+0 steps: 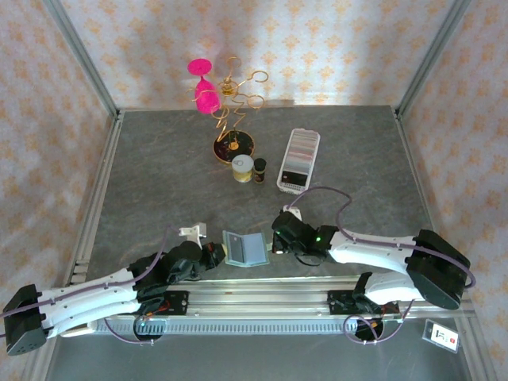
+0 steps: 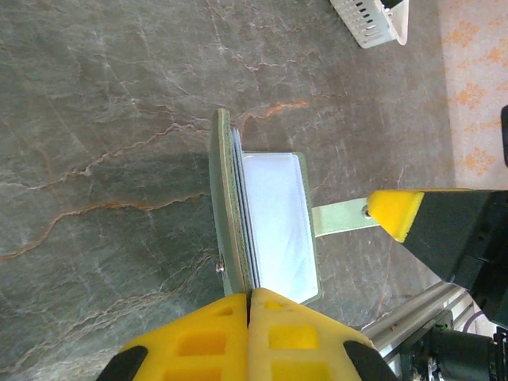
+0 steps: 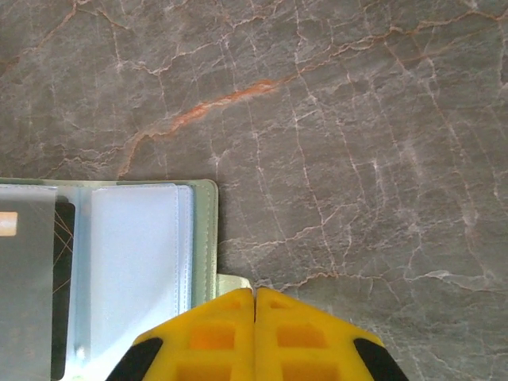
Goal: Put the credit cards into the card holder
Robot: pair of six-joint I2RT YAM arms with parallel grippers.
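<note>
The sage-green card holder lies open near the front edge, its grey-blue pockets facing up. One cover is tilted up. My left gripper is shut on the card holder's left edge, coming in from the left. My right gripper is shut on the snap tab at the holder's right side. A dark card shows inside a clear left pocket. The credit cards sit as a packed row in the long white tray further back.
A gold wire stand with a pink glass rises from a brown dish at the back. A small cream-lidded jar and a dark bottle stand beside the tray. A metal rail runs along the near edge.
</note>
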